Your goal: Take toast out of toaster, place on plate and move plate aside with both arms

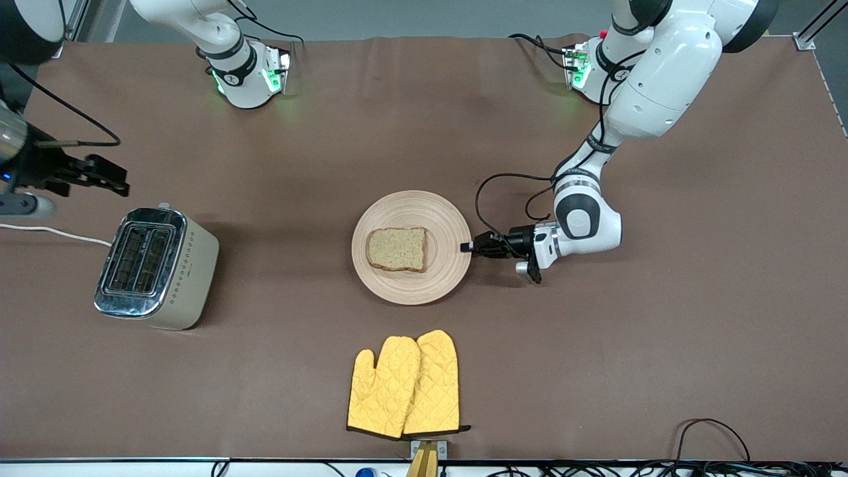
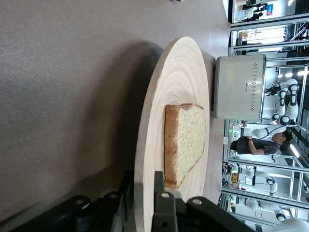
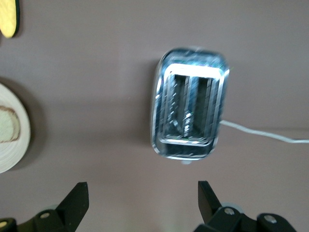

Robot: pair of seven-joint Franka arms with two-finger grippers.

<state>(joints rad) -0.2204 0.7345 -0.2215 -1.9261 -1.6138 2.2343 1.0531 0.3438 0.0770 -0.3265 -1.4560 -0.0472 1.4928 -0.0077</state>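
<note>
The round wooden plate (image 1: 412, 205) lies mid-table with the toast (image 1: 397, 249) flat on it. My left gripper (image 1: 467, 247) is at the plate's rim on the side toward the left arm's end of the table. In the left wrist view one finger sits on top of the plate (image 2: 166, 92) and the other under its edge, so my left gripper (image 2: 145, 193) is shut on the rim just short of the toast (image 2: 186, 140). My right gripper (image 1: 122, 180) hovers open and empty above the table beside the toaster, its fingertips (image 3: 79, 193) wide apart.
A cream and chrome toaster (image 1: 156, 265) with empty slots stands toward the right arm's end of the table, its white cord (image 1: 53, 232) trailing off. A pair of yellow oven mitts (image 1: 404, 384) lies nearer to the front camera than the plate.
</note>
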